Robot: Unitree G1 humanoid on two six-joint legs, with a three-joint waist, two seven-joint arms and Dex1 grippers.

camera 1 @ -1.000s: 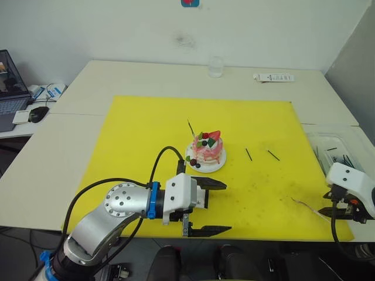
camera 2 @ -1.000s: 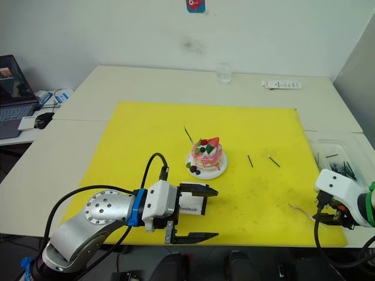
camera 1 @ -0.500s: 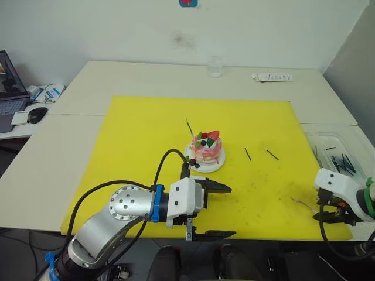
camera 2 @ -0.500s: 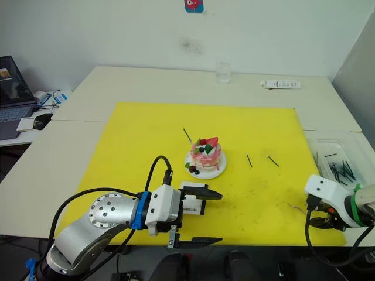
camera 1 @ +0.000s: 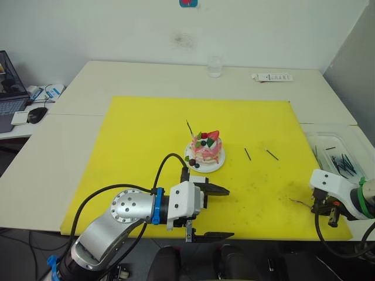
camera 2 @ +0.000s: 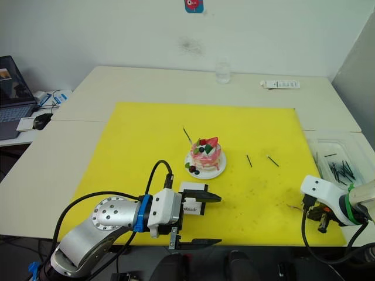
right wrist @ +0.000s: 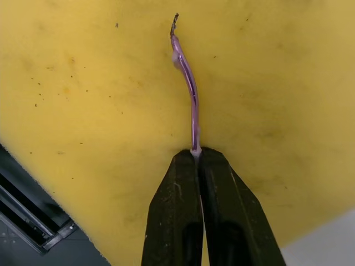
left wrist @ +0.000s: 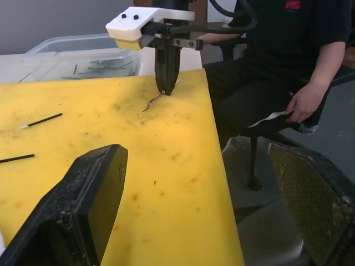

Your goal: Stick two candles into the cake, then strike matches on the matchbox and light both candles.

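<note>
The pink cake sits on its white plate mid-mat, and a thin green candle rises at its far left side. Two dark matches lie to its right. A bent pinkish candle lies on the mat near the front right corner. My right gripper is shut on its near end, seen also as the right gripper. My left gripper stands wide open at the mat's front edge. The white matchbox lies just under its far finger.
The yellow mat covers the table's middle. A clear bin of dark sticks stands at the right edge. A glass and a white tube are at the back. A person sits beyond the mat's right side.
My right gripper has come down onto the pinkish candle's end and stands shut on it. The left gripper has shifted a little and stays open.
</note>
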